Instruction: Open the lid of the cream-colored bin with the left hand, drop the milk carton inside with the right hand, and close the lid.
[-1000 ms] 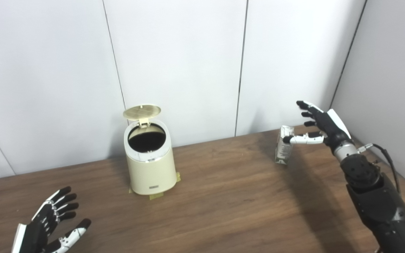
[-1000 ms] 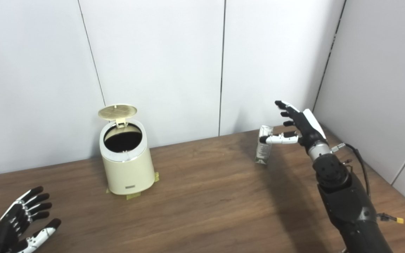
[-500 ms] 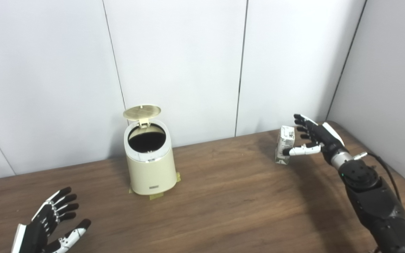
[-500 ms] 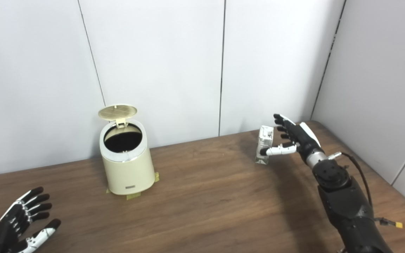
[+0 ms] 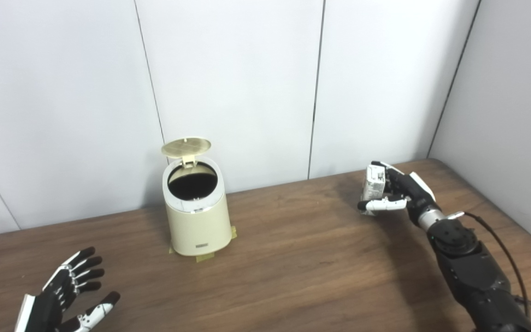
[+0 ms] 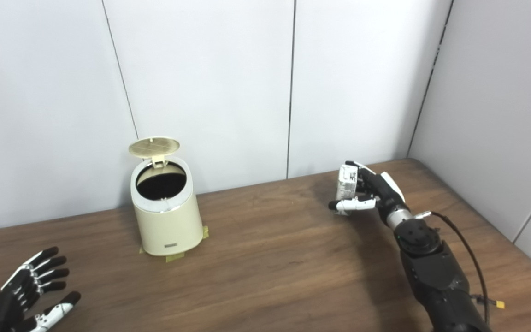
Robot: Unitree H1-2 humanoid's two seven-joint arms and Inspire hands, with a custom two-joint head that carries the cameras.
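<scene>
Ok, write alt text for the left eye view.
The right hand wraps around a milk carton standing on a wooden table. Further left, a cream bin stands with its lid up; the left hand lies open.

I work in a bare test room or lab: plain white wall panels (image 5: pixel 233 83) close behind a wooden table (image 5: pixel 293 258), meeting at its far right corner.
</scene>
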